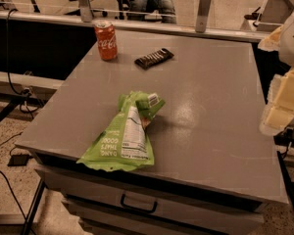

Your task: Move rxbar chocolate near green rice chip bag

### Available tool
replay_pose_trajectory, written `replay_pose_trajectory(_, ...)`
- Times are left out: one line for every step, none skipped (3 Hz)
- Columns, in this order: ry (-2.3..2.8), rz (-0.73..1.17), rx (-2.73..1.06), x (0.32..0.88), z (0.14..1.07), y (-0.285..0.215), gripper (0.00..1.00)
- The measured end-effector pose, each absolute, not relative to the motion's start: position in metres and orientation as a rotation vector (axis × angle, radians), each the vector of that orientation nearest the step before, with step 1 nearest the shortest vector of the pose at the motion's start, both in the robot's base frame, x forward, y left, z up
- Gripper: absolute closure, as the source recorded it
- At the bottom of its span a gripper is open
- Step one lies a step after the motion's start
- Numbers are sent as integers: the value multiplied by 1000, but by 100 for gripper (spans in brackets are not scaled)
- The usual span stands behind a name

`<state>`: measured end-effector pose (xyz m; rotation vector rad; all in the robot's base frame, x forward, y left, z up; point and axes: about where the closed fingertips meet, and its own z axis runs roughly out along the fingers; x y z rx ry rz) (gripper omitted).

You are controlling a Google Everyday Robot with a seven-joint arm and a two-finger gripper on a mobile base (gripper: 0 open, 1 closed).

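The rxbar chocolate [154,58] is a small dark bar lying flat at the back of the grey table [210,106], just right of an orange-red soda can. The green rice chip bag [125,136] lies crumpled near the front left edge, with its white nutrition label facing up. The bar and the bag are well apart. My gripper [283,104] hangs at the right edge of the view, above the table's right side, far from both the bar and the bag, and holds nothing that shows.
An orange-red soda can [106,39] stands upright at the back left of the table. A drawer with a dark handle [137,203] sits under the front edge. A rail and metal posts [204,11] run behind the table. Cables lie on the floor at left.
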<state>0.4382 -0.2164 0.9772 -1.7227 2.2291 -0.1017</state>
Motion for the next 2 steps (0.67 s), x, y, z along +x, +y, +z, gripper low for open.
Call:
replay_pose_trajectory(2229, -102, -1723, 438, 977, -216, 0)
replay_pose_trajectory(2207, -100, -1727, 442, 983, -215, 0)
